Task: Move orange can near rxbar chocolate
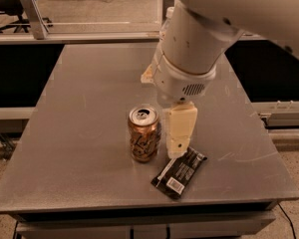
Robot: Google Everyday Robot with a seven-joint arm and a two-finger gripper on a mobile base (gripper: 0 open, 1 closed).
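Nothing legible tbh: script on orange can, print on rxbar chocolate both unreadable. Gripper just right of can.

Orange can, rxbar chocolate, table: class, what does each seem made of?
Orange can: likely aluminium; shiny copper sides, silver top with pull tab. Rxbar chocolate: probably plastic film; black wrapper, slight sheen. Table: seemingly grey metal; dull reflections, scratches. The end effector, beside the can, looks like cream plastic.

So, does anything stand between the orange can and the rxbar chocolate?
Only the pincer: it hangs close at the right side of the orange can, above the far end of the rxbar chocolate. Nothing else lies on the table between them.
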